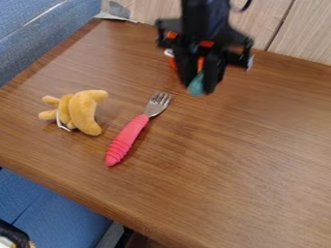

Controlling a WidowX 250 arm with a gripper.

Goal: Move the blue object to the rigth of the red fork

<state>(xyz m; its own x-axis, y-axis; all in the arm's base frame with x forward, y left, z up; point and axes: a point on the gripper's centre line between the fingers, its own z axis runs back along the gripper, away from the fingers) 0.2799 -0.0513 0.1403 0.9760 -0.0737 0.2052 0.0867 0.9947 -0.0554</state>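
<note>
My black gripper (pixel 199 87) hangs over the back middle of the wooden table, up and to the right of the fork's tines. Between its fingers is a small teal-blue object (pixel 196 84), its lower end showing at the fingertips; the rest of it is hidden by the fingers. The fork (pixel 127 137) lies slanted on the table left of centre, its pink-red ribbed handle toward the front and its metal tines toward the back.
A yellow plush toy (pixel 80 111) lies left of the fork. Something orange and white (pixel 171 57) shows behind the gripper. The wooden table (pixel 239 174) extends to the right and front, with blue seats at the left and a panelled wall behind.
</note>
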